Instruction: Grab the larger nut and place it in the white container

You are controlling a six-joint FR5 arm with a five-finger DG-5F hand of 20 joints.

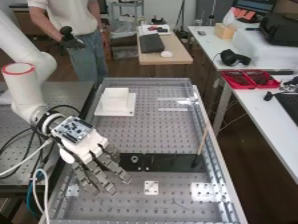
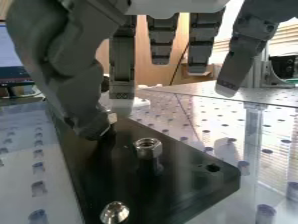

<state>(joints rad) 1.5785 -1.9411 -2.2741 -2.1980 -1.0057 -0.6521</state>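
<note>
The task's pick and placement both appear left to do: the hex nut (image 2: 148,146), seemingly the larger one, sits on the black plate (image 1: 174,162), well apart from the white container (image 1: 115,95). It lies just beside the thumb of the hand (image 1: 86,146), which hangs wide and empty at the plate.

Red trays (image 1: 241,87), white table (image 1: 271,111), thin stick (image 1: 202,141)
</note>
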